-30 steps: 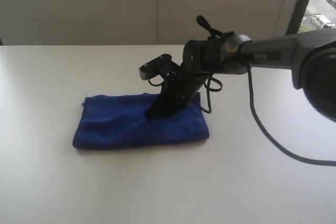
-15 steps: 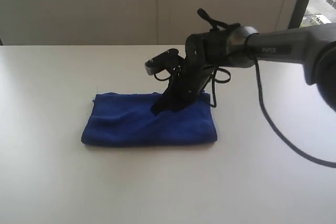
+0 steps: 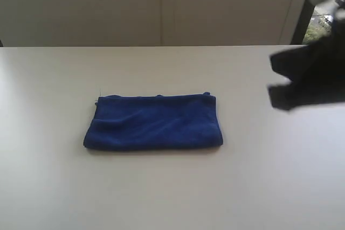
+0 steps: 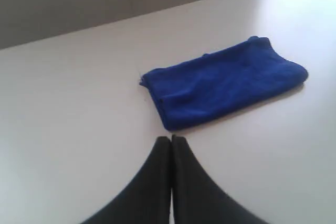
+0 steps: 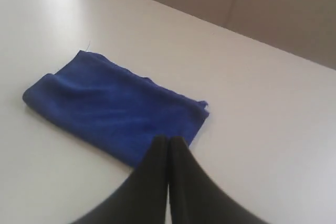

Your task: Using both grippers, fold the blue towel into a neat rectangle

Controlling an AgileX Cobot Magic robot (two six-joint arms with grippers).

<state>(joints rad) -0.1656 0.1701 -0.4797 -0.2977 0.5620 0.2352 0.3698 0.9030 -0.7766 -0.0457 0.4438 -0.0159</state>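
Note:
The blue towel [image 3: 153,121] lies folded into a flat rectangle in the middle of the white table [image 3: 161,192]. It also shows in the left wrist view as the towel [image 4: 226,80] and in the right wrist view as the towel [image 5: 113,108]. My left gripper [image 4: 171,139] is shut and empty, held high above the table, away from the towel. My right gripper [image 5: 168,139] is shut and empty too, held high to the right of the towel. In the exterior view only a blurred black part of the right arm [image 3: 310,76] shows at the right edge; the left arm is out of that view.
A beige wall [image 3: 161,6] runs behind the table's far edge. A dark window frame [image 3: 304,12] stands at the back right.
The right arm has lifted off the towel and swung away to the right edge. The towel slid slightly right earlier and now lies still, uncovered.

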